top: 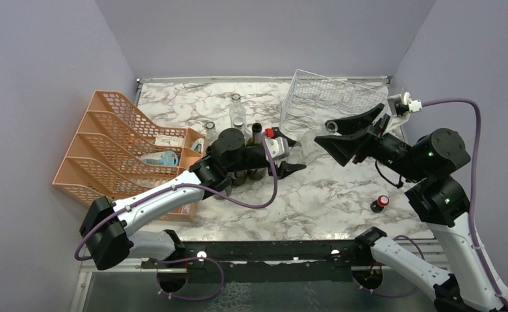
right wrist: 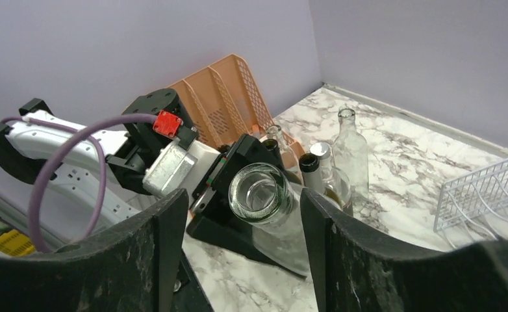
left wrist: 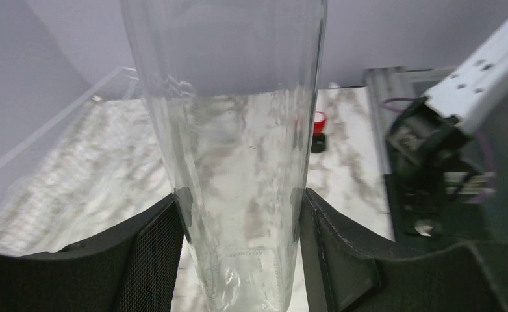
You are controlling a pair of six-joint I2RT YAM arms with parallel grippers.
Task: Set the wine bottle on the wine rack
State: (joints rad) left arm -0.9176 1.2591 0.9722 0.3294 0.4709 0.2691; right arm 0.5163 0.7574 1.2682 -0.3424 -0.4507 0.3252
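- The left gripper (top: 293, 155) is clamped on the clear wine bottle (left wrist: 238, 195), with both black fingers (left wrist: 151, 253) pressed against the glass
- The bottle is tilted with its open mouth toward the right gripper (top: 326, 132); it is in front of the wine rack (top: 323, 97), off the rack's near left corner and not touching it
- The right gripper's jaws stand apart on either side of the bottle's neck, with a gap at each side, and hold nothing
- From overhead the glass is faint, so whether the bottle's base touches the marble table (top: 329, 195) is hard to tell
- Several other bottles (top: 237, 110) stand upright left of the rack
- The orange mesh organizer (top: 118, 140) sits further left, well apart from the rack
- A small red-capped object (top: 382, 202) lies on the table in front of the rack's right end, well apart from it
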